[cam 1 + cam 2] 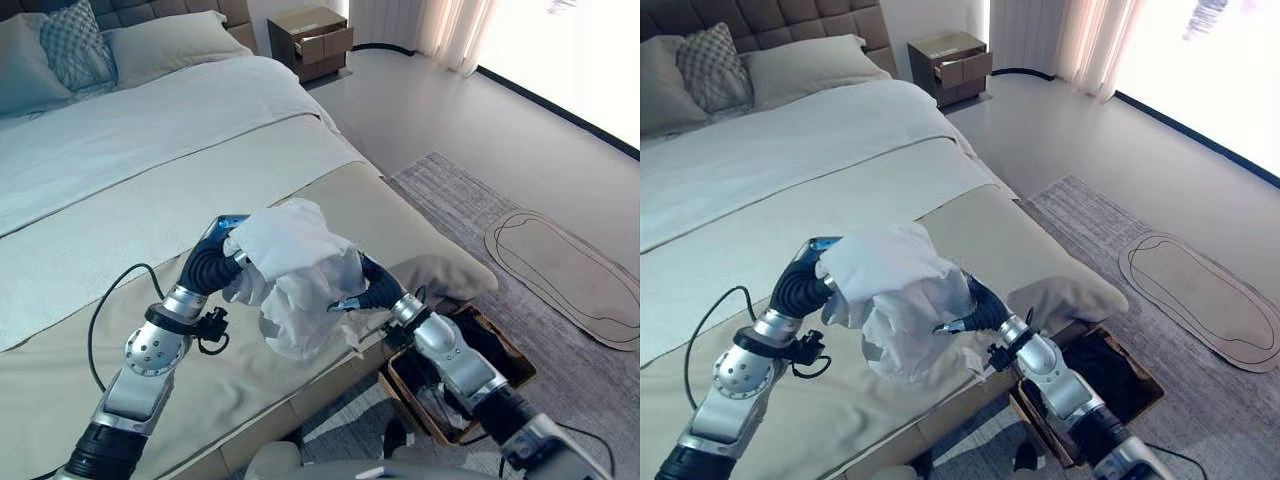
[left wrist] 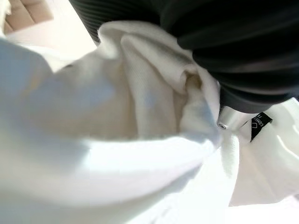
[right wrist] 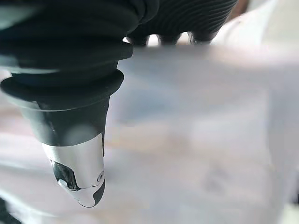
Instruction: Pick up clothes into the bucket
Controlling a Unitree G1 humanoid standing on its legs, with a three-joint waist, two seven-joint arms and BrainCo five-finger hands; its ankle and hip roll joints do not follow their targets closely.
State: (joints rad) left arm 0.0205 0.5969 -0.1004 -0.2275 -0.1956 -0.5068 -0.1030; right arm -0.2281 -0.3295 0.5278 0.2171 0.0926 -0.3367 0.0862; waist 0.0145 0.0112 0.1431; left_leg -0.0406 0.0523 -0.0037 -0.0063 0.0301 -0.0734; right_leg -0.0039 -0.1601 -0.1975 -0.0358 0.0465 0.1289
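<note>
The left (image 1: 222,262) hand holds the white cloth (image 1: 295,270) above the bed (image 1: 150,150), the right hand is at it too, fingers buried, grip unclear; bucket (image 1: 497,345) drop remains.

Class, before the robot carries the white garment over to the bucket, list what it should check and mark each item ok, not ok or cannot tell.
1. White garment lifted off the bed: ok.
2. Left hand under the garment: closed on it, ok.
3. Right hand at the garment: grip cannot tell.
4. Bucket on the floor by the bed's corner, open top: ok.
5. Garment over the bucket: not ok, it hangs above the bed's edge.
</note>
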